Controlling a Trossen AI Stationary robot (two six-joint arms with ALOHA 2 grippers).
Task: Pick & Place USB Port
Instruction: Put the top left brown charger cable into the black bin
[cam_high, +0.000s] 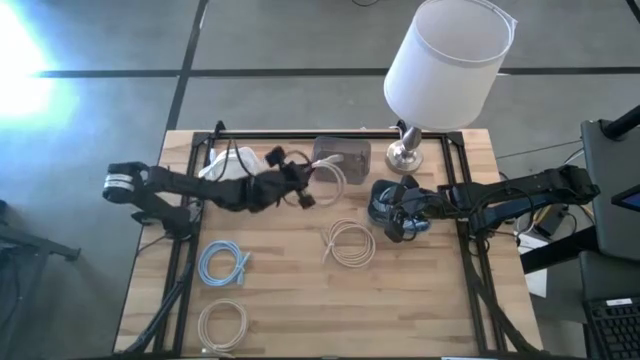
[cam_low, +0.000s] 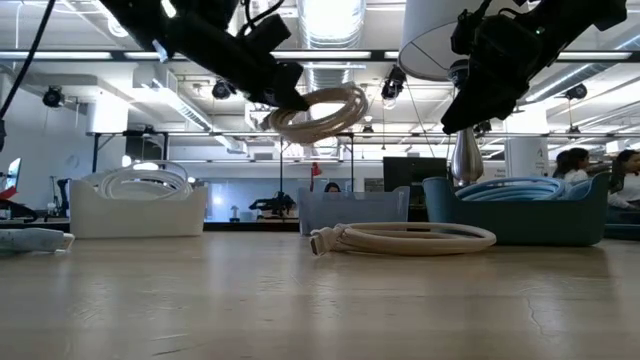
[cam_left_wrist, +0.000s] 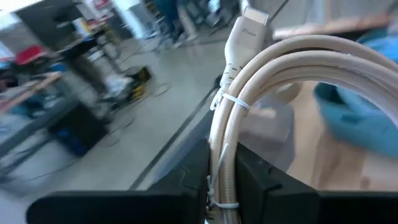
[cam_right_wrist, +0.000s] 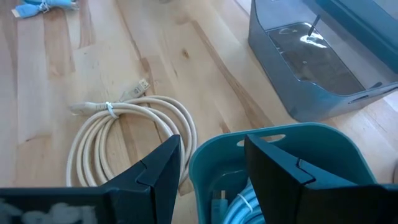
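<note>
Cream coiled cable (cam_low: 318, 112) hangs pinched in the left hand (cam_high: 297, 180) above the table (cam_high: 420, 300), just beside the grey bin (cam_high: 342, 155); the right hand (cam_right_wrist: 211, 165) hovers spread over the teal bin (cam_right_wrist: 292, 162).

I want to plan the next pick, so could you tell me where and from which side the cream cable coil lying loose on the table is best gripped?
Probably grip the cream cable coil at its tied section, where the small tie bundles all the loops, coming straight down from above. It lies flat on the wooden table with bare wood around it, so the gripper's fingers could straddle the bundle. The right gripper, open over the teal bin, hovers nearest.
</note>
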